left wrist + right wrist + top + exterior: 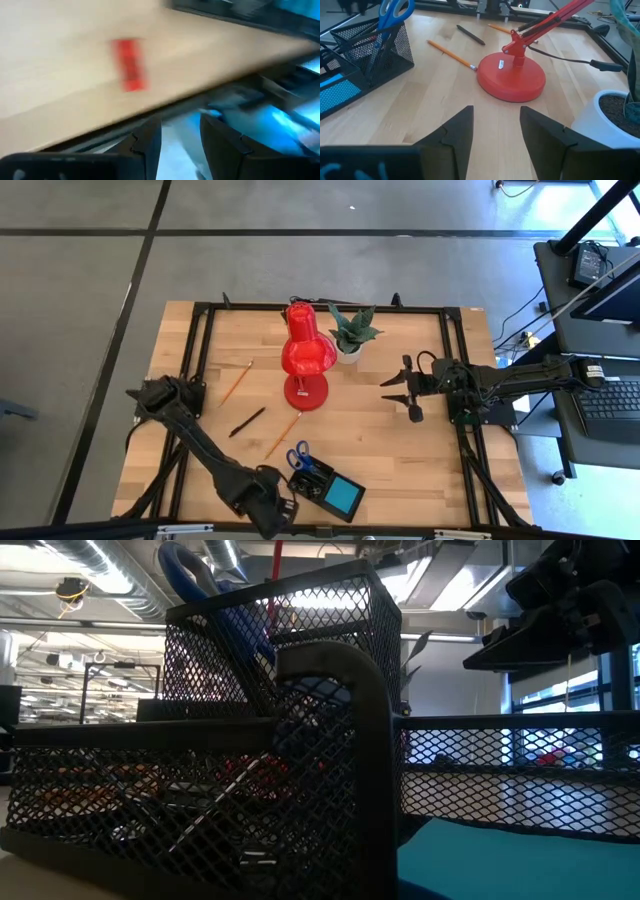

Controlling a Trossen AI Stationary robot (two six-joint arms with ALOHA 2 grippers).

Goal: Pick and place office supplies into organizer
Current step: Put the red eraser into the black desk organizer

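The table [400, 440] carries the organizer [318, 483] at its near edge, scissors [298, 457] standing in it; two pencils [283, 435] and a pen [247, 422] lie loose beside the lamp [306, 360]. The left end effector [180, 145] hangs by the organizer, part open, empty; the right end effector [495, 132] waits likewise near the lamp; next, I judge, approach a pencil squarely across its shaft, steering clear of the lamp base.

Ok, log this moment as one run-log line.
left gripper: beside organizer, jaws open, empty | right gripper: waiting right of red lamp, jaws open, empty | scissors: in organizer | pencils, pen: on table
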